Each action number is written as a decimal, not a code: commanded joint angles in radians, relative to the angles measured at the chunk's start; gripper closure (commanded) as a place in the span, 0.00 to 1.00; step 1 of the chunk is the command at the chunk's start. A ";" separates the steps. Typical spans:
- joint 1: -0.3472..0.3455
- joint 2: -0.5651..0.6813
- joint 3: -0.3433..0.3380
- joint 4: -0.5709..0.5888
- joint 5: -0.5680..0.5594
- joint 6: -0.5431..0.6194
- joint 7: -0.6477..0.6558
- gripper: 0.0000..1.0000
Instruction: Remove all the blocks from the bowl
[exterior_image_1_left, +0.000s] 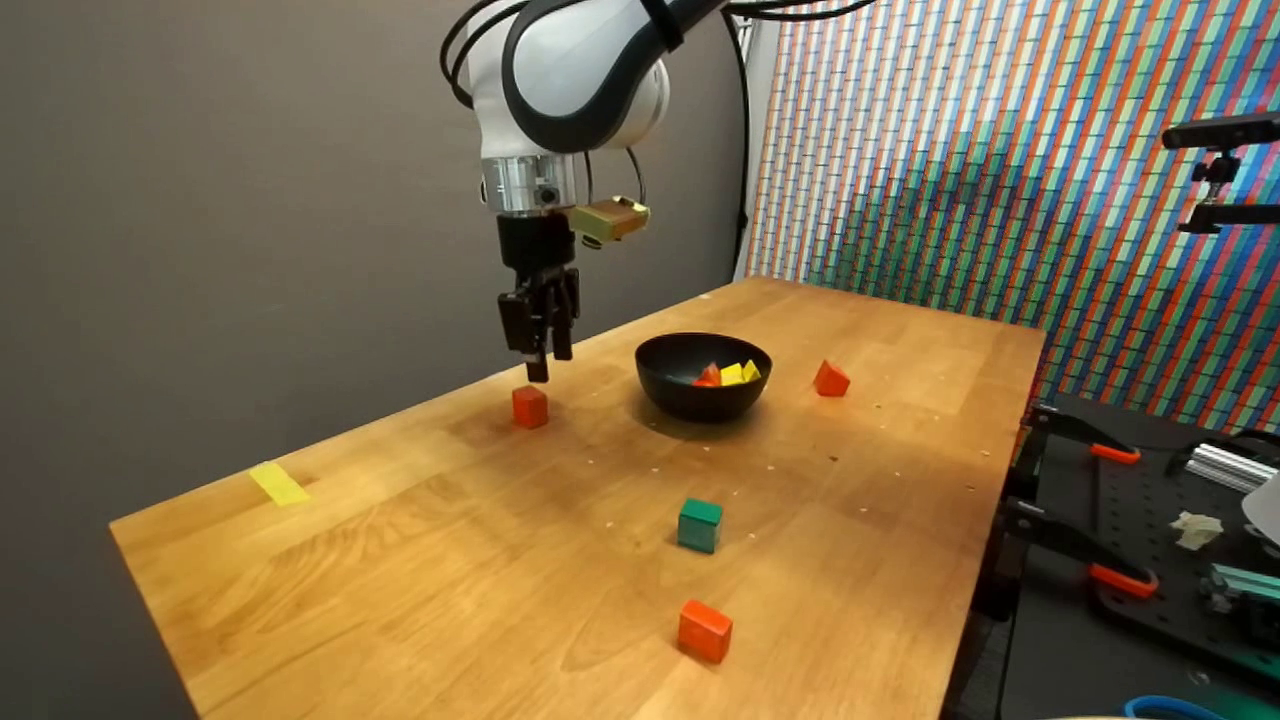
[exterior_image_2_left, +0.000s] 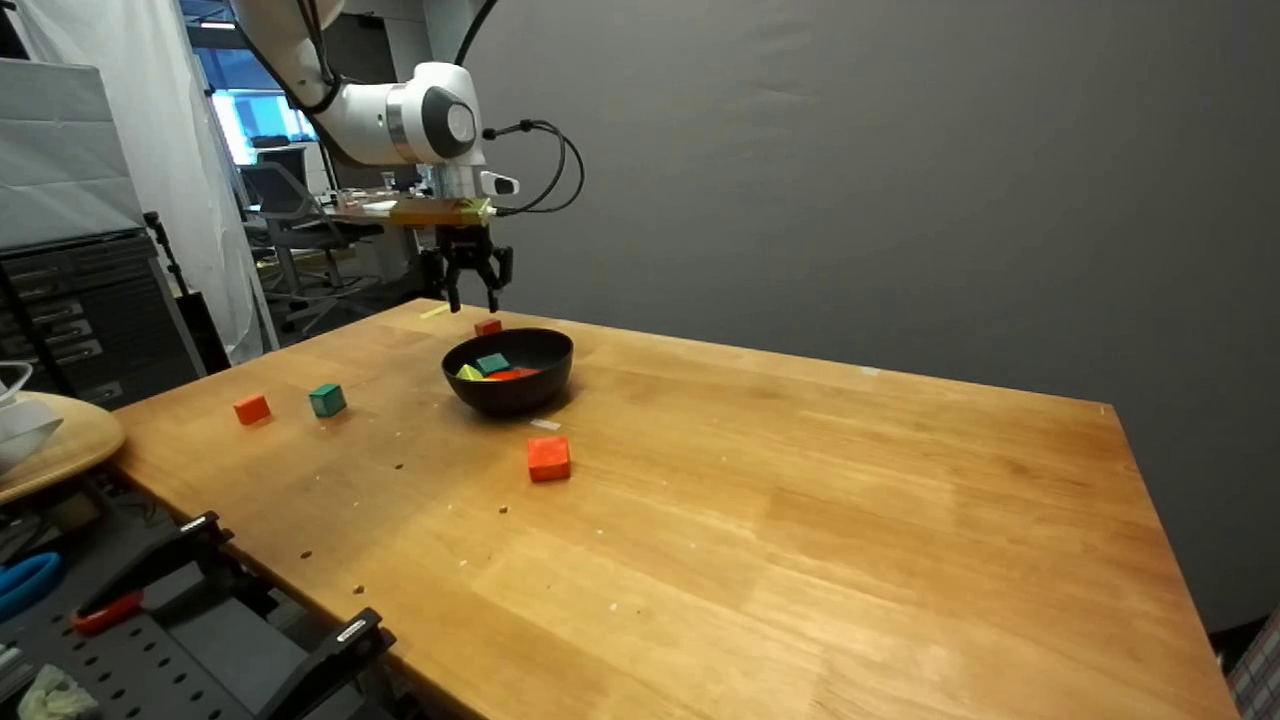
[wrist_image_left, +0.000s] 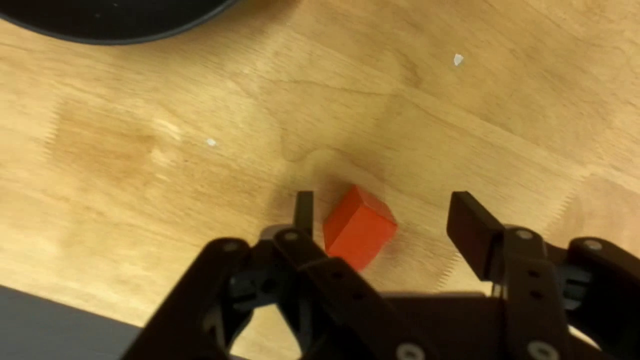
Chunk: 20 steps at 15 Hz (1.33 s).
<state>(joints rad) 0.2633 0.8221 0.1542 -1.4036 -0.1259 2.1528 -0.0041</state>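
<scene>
Three or more left to remove from the bowl (exterior_image_1_left: 690, 405): find a green block (exterior_image_2_left: 493, 363), a red block (exterior_image_2_left: 513, 374) and a yellow block (exterior_image_2_left: 469, 373) inside, grouped toward one wall. Cannot tell the exact count. Rate the task as part done, perhaps halfway. Count four more on the desk (exterior_image_2_left: 900, 480), presumably removed already: a second red block (wrist_image_left: 360, 230) near the bowl; a third red block (exterior_image_1_left: 831, 380) on the bowl's opposite side; farther out, a second green block (exterior_image_1_left: 700, 527) and an orange block (exterior_image_1_left: 705, 631). Read the fingers (wrist_image_left: 472, 237) as parted and released, holding nothing, just above the second red block. Next, as a likely step: return to the bowl. Disregard the tape (exterior_image_1_left: 280, 484) by the desk's edge.
</scene>
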 joint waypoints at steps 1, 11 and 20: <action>-0.019 -0.122 -0.016 -0.044 0.025 -0.116 0.003 0.01; -0.160 -0.267 -0.043 -0.288 0.111 -0.187 -0.039 0.00; -0.151 -0.198 -0.052 -0.399 0.093 0.040 -0.025 0.13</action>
<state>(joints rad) 0.0993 0.6221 0.1054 -1.7732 -0.0353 2.1211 -0.0299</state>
